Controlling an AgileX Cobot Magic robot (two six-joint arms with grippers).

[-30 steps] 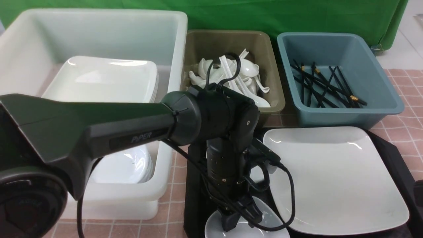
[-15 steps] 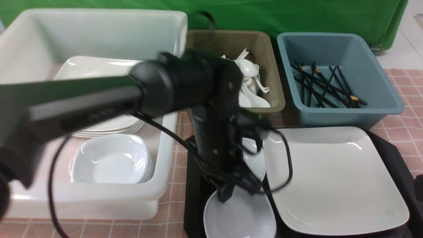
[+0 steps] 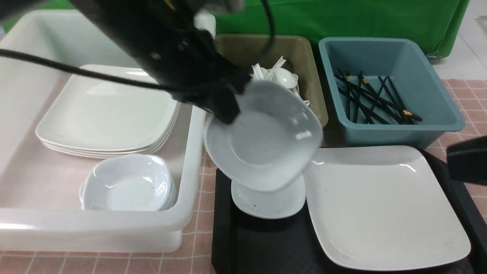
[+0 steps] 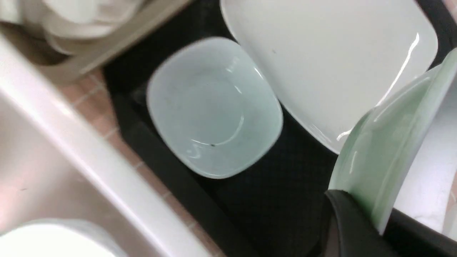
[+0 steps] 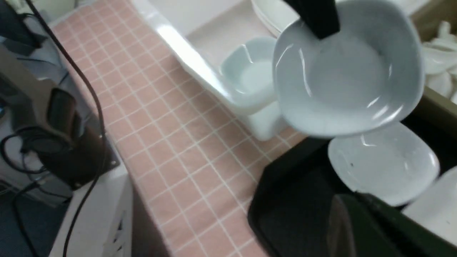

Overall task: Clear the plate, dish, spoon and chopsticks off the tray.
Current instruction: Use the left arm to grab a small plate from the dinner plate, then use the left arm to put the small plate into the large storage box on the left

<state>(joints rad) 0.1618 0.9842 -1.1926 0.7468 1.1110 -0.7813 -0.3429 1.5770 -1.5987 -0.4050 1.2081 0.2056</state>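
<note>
My left gripper [image 3: 225,111] is shut on the rim of a small white dish [image 3: 262,137] and holds it tilted in the air above the black tray [image 3: 262,247]. In the left wrist view its jaws [image 4: 379,222] pinch the dish's edge [image 4: 385,150]. A second small dish [image 3: 268,201] sits on the tray's far left part, beside the large square white plate [image 3: 384,205]. My right gripper [image 5: 351,201] is shut and empty, high up by the tray's right side. White spoons [image 3: 283,78] and black chopsticks [image 3: 374,101] show only in the tubs.
A big white tub [image 3: 190,179] to the left holds stacked square plates [image 3: 106,114] and small bowls [image 3: 127,184]. Behind the tray stand an olive tub [image 3: 310,72] and a blue tub [image 3: 437,87]. My right arm [image 3: 468,160] shows at the right edge.
The left gripper shut on the dish at the tray's front and lifted it up and back to the left. More of the second dish now shows. The right arm came into view.
</note>
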